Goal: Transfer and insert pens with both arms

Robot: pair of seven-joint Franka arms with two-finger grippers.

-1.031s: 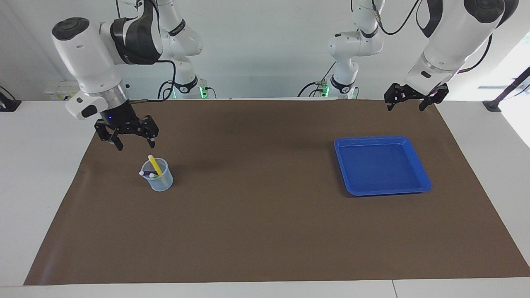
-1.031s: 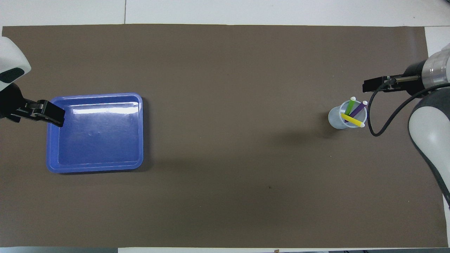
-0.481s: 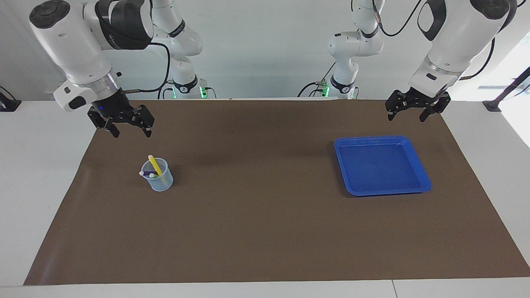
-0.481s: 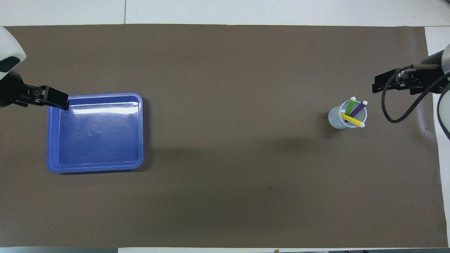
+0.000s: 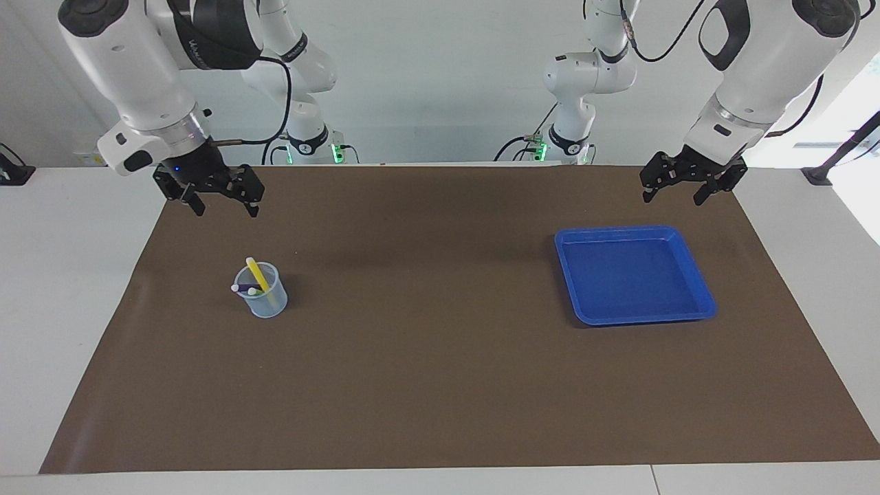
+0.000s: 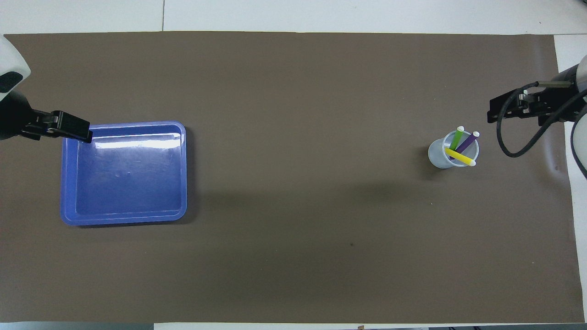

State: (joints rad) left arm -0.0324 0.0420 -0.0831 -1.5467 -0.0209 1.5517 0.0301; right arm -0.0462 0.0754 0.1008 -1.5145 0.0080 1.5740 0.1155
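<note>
Your right gripper (image 5: 220, 203), jaws apart and empty, has risen away from the clear cup (image 5: 262, 291), now at its 5 o'clock. All 3 pens (image 6: 460, 147) stand inside, so insertion looks done. Left gripper (image 5: 675, 190) waits spread above the blue tray (image 5: 701, 308).

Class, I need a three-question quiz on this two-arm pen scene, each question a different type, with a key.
1. How many pens stand in the clear cup?
2. True or false: the blue tray holds a pen.
3. The right hand is: A) open, holding nothing; B) shut on the yellow pen; C) inside the cup.

Key: 1. Three: yellow, purple pen, green pen. 2. False. 3. A; the left hand is open too.
</note>
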